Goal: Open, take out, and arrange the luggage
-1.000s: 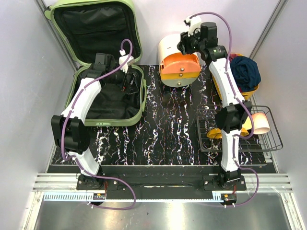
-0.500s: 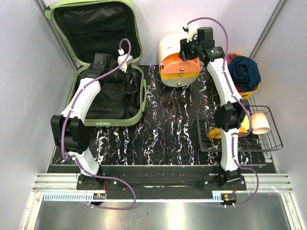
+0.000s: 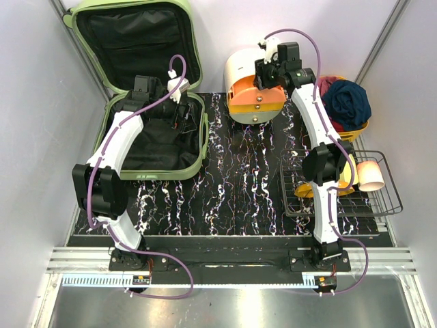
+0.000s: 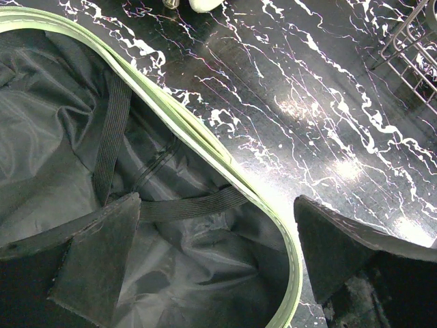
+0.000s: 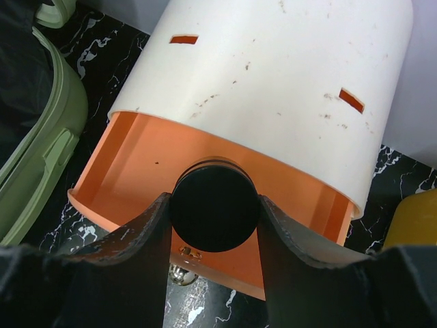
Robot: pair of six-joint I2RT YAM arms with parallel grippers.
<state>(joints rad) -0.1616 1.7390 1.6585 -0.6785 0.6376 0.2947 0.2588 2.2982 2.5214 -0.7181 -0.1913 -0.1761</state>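
At the far left of the black, white-veined tabletop [image 3: 239,178], the large pale green hard-shell suitcase [image 3: 133,37] is laid wide open. Its lid is stood up against the back wall and the black fabric lining is on show in both halves. Black straps can be seen running across the lining in the left wrist view.

The left gripper [image 4: 215,253] is held high over the right rim of the suitcase base, one finger above the lining and the other out over the table. Its jaws are spread all the way and nothing is gripped.

Over on the far right-centre, the right gripper [image 5: 213,205] is parked above the cream-and-orange cylindrical drawer box [image 3: 249,85], whose orange drawer is pulled out. A black round disc-like object [image 5: 215,219] is clamped between the half-closed fingers, touched on both sides. What it actually is can't be made out, tbh.

An orange plastic bin [image 3: 355,130] with a dark blue cloth [image 3: 348,99] in it is set at the far right, and a black wire basket [image 3: 389,198] just near of that.
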